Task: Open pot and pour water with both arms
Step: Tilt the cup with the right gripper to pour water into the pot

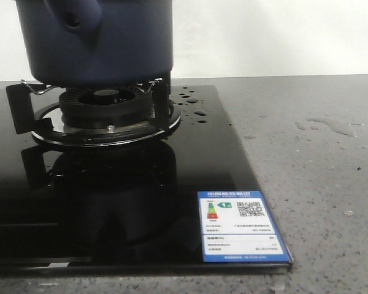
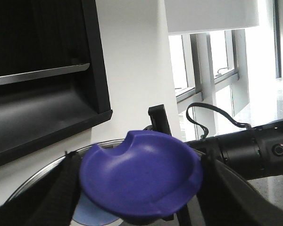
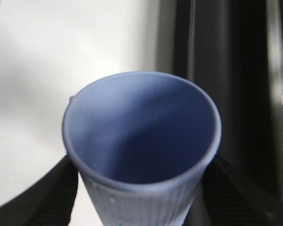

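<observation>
The dark navy pot (image 1: pixel 101 37) stands on the gas burner (image 1: pixel 104 107), its short stub (image 1: pixel 73 21) facing me; its top is cut off by the frame. Water shows as drops (image 1: pixel 193 104) on the black cooktop and a thin puddle (image 1: pixel 334 125) on the counter. Neither gripper appears in the front view. My left gripper (image 2: pixel 139 188) is shut on a purple-blue lid knob (image 2: pixel 141 176), with the lid's metal rim (image 2: pixel 42 172) behind it. My right gripper (image 3: pixel 141 197) is shut on a light blue ribbed cup (image 3: pixel 141 127), mouth toward the camera.
The black glass cooktop (image 1: pixel 141 202) carries an energy label (image 1: pixel 239 226) at its front right corner. Grey speckled counter (image 1: pixel 319 184) lies to its right. The other arm's black body (image 2: pixel 250 150) passes close beside the lid. A dark shelf (image 2: pixel 47 94) and windows lie behind.
</observation>
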You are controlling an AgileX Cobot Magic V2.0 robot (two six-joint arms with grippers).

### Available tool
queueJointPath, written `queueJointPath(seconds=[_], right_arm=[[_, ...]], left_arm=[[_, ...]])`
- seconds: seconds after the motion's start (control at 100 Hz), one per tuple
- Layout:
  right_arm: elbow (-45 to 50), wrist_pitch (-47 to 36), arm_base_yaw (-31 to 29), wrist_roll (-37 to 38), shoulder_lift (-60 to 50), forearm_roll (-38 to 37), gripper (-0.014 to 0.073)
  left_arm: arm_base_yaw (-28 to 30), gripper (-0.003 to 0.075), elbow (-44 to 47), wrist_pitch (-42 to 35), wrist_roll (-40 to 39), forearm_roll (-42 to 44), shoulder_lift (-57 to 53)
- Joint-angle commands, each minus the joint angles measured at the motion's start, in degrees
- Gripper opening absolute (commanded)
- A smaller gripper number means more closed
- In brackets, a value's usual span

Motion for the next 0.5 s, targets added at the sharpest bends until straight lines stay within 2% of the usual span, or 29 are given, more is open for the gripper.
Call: queueJointPath(seconds=[0.0,0.1,0.18,0.27,0.38,0.49], right_arm=[[-1.52,8.21,0.89,4.04,-2.23,9.11,0.0240],[-1.52,20.10,1.18,5.68,-2.65,16.18,0.0194],[-1.52,29.69,0.94,12.33,-3.47,17.21,0.0139],[-1.52,37.44,0.95,15.38,-5.69,19.63,0.0102],[-1.52,39.40,-0.41,15.62,-9.89,26.07,0.0100],[-0.41,37.37,-3.04,16.48,-14.86,31.53,0.0100]], left_arm=[[0.06,0.0282,-2.17,-0.55,-0.36,-5.63,-1.18],[0.06,0.0282,-2.17,-0.55,-0.36,-5.63,-1.18],[0.06,0.0282,-2.17,-0.55,-0.36,-5.59,-1.18],[0.06,0.0282,-2.17,-0.55,-0.36,-4.44,-1.18],[0.06,0.0282,-2.17,-0.55,-0.44,-3.37,-1.18],[0.06,0.0282,-2.17,-0.55,-0.44,-3.37,-1.18]])
